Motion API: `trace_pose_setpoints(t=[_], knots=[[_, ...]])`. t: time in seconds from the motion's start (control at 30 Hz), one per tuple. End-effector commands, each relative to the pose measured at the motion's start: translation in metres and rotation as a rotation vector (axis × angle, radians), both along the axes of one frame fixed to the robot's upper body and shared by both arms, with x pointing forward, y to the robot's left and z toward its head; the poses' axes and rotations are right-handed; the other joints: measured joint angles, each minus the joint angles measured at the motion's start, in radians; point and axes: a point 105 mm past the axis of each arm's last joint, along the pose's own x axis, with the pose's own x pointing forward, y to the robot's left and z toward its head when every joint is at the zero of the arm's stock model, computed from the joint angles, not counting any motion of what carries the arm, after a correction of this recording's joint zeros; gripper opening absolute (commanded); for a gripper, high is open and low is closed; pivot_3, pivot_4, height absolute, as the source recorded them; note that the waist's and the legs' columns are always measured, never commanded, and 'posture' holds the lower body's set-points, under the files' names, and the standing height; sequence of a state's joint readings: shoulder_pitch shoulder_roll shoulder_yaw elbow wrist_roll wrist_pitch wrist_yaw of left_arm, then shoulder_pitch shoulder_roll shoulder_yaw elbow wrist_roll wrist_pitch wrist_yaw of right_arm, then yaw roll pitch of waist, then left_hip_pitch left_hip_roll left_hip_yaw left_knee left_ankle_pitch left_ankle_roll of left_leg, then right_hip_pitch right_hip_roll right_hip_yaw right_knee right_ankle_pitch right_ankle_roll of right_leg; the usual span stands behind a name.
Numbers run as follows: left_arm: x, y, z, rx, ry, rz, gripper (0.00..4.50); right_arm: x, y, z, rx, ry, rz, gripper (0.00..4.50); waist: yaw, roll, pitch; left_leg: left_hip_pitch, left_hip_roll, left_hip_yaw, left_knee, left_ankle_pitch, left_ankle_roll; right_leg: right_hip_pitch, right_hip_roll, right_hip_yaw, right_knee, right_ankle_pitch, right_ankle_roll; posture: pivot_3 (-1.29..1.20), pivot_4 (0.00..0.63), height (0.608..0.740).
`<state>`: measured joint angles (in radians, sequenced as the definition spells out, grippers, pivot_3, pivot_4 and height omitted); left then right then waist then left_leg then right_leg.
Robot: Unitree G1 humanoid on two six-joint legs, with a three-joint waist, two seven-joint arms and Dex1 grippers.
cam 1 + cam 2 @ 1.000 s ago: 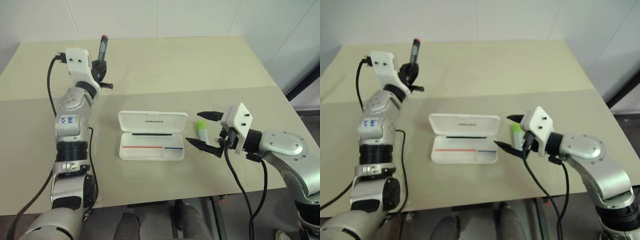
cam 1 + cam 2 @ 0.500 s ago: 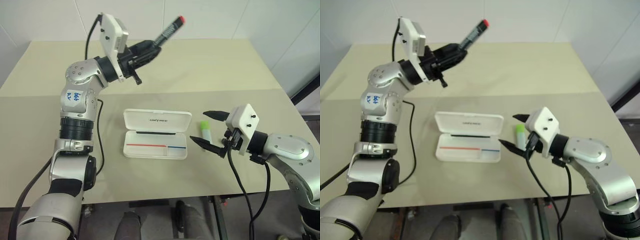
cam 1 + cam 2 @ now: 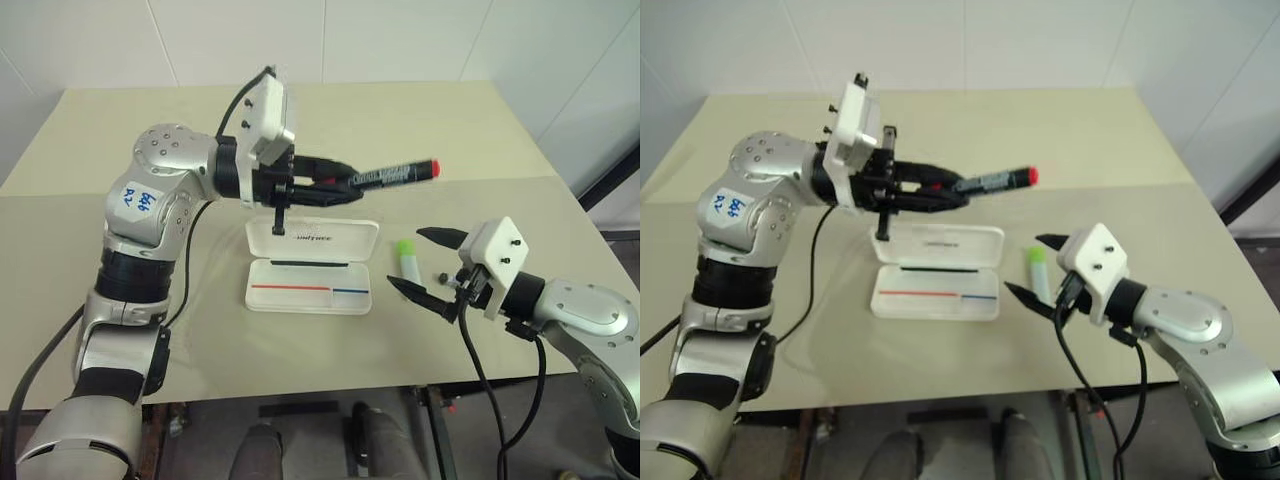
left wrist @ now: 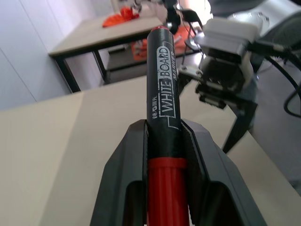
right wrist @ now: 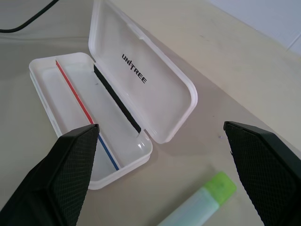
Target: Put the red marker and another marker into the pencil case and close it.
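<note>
Lid of pencil case (image 5: 141, 80): "UNITREE" | red marker (image 4: 162, 89): "WHITE BOARD"

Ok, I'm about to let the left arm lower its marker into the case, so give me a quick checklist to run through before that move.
1. Slim black-barrelled marker with a red end gripped in the left tool: ok, the fingers clamp its barrel on both sides.
2. Flat white hard-plastic hinged pencil case open: ok, lid laid back, tray exposed.
3. Tray free of objects: ok, apart from its printed stripe.
4. Marker over the case: ok, level above the lid, red end pointing past the case.
5. Right tool clear of the case: ok, open, beside it.
6. Stubby pale marker with a bright green cap out of the way: ok, on the beige table between the right tool's fingers.
</note>
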<state>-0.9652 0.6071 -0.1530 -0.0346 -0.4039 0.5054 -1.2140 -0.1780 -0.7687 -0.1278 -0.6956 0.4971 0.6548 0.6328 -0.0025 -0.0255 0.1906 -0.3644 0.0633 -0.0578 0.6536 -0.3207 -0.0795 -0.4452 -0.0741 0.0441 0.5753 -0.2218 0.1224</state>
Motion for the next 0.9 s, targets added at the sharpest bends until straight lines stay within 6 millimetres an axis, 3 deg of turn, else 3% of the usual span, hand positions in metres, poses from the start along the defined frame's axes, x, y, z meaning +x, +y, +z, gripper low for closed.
trace_pose_setpoints(t=[0.03, 0.17, 0.33, 0.7, 0.9], knots=[[-0.008, 0.0, -0.014, 0.095, -0.011, 0.005, 0.62, -0.005, 0.001, 0.011, 0.002, -0.062, -0.008, 4.5, -0.001, 0.0, 0.0, 0.001, 0.0, 0.0, 0.0, 0.0, 0.0, 0.0, 0.0, 0.0, 0.0, 0.0, 0.0, 0.0, 0.15, 0.74], [-0.011, 0.005, -0.032, 0.172, -0.025, 0.011, 0.62, -0.005, 0.0, 0.011, 0.001, -0.062, -0.014, 4.5, 0.0, 0.0, 0.0, 0.0, 0.0, 0.0, 0.002, 0.0, 0.001, 0.0, 0.001, 0.001, 0.0, 0.0, -0.001, 0.0, 0.15, 0.74], [0.002, 0.009, -0.056, 0.225, -0.075, 0.074, 0.62, -0.006, -0.001, 0.01, 0.001, -0.064, -0.017, 4.5, 0.001, 0.0, 0.0, 0.0, 0.0, 0.002, 0.003, 0.0, 0.001, 0.0, 0.001, 0.003, 0.0, 0.0, -0.001, 0.0, 0.15, 0.74], [0.018, 0.007, -0.08, 0.216, -0.104, 0.196, 0.62, -0.006, -0.003, 0.011, 0.001, -0.068, -0.03, 4.5, 0.002, 0.0, 0.0, -0.001, 0.0, 0.003, 0.007, 0.0, 0.002, 0.0, 0.001, 0.004, 0.001, 0.0, 0.0, 0.0, 0.15, 0.74], [0.025, 0.012, -0.098, 0.294, -0.195, 0.218, 0.62, -0.006, -0.004, 0.011, -0.001, -0.065, -0.04, 4.5, 0.001, 0.0, 0.0, -0.001, 0.0, 0.005, 0.008, 0.0, 0.003, 0.0, 0.002, 0.006, 0.001, 0.0, -0.001, 0.0, 0.15, 0.74]])
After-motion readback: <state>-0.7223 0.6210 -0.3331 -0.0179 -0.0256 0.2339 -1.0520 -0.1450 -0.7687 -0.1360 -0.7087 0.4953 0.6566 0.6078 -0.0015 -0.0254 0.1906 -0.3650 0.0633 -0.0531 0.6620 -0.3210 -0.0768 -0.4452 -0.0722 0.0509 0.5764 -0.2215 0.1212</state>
